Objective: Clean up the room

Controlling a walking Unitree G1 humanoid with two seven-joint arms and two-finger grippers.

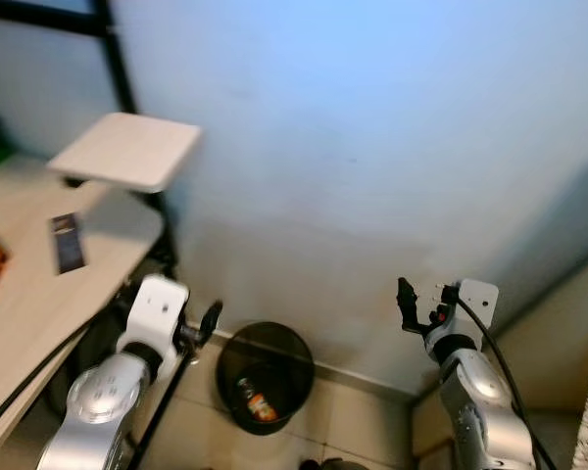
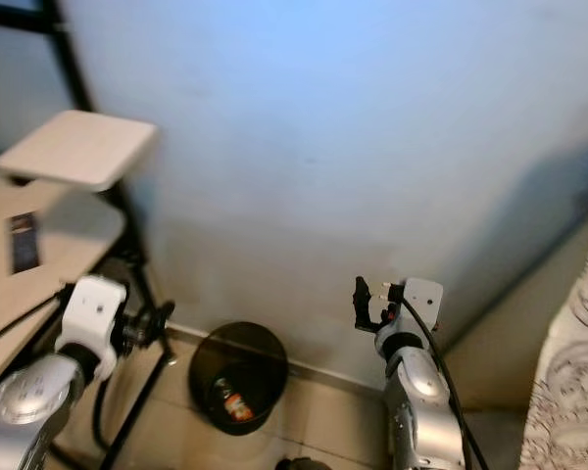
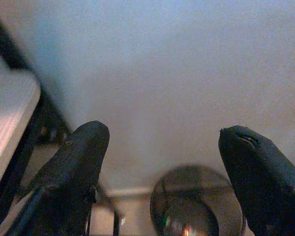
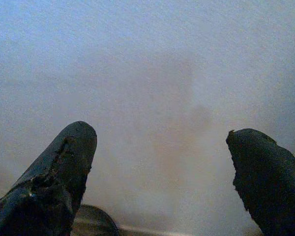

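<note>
Two silver arms rose toward a pale, matte wall, the left gripper (image 3: 162, 162) and right gripper (image 4: 162, 162) both spread wide and empty, above a round black waste bin (image 1: 265, 377) on the tiled floor (image 1: 363, 431) holding an orange-labelled scrap (image 1: 260, 403), beside a light wooden desk (image 1: 29, 294).

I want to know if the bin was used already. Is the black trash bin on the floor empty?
No. The black trash bin by the wall holds at least one item with an orange and white label.
</note>
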